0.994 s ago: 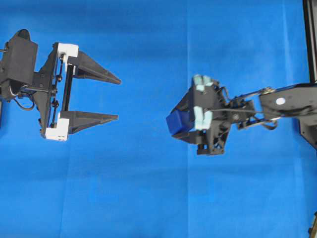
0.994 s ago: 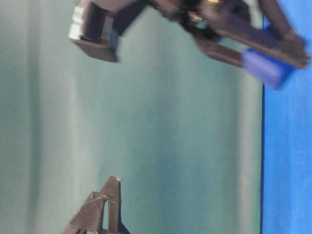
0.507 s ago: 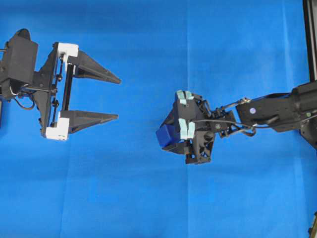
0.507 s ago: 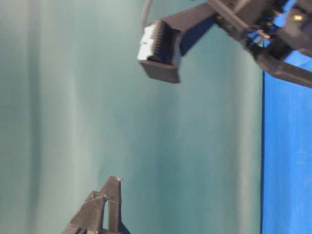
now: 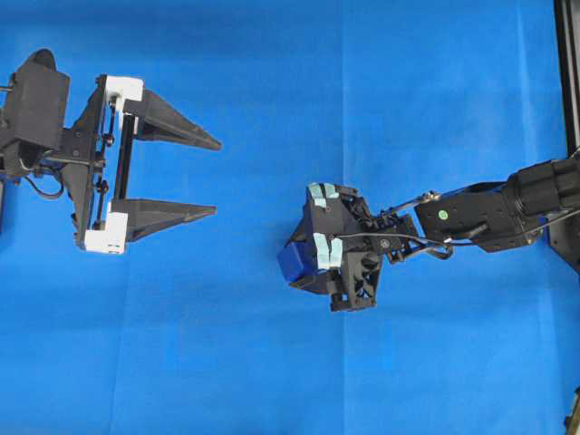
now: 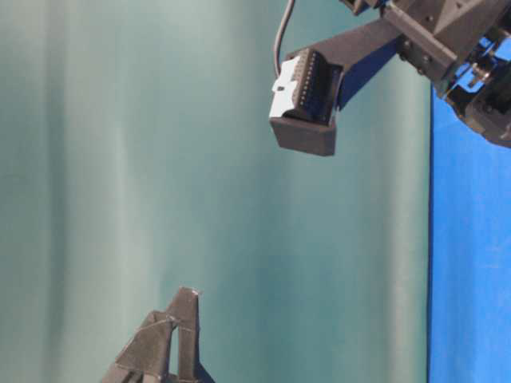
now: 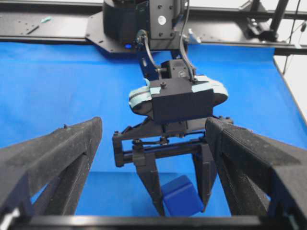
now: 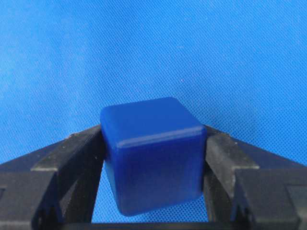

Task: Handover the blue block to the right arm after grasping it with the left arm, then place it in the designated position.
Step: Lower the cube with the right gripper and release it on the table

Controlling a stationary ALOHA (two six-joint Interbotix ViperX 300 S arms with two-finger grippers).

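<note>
The small dark-blue cube [image 8: 152, 154] is pinched at the fingertips of the all-black, teal-capped right hand [image 5: 304, 264] above the blue cloth-covered desk [image 5: 272, 381]; the white-bracketed left hand [image 5: 216, 178] is spread wide and empty, well apart; slippage or tumbling may result if release occurs before contact.

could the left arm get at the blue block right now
Probably not cleanly. The blue block is clamped between the fingers of the right gripper, which cover two of its sides. The left gripper is open and stands apart, with only bare cloth between them.
</note>
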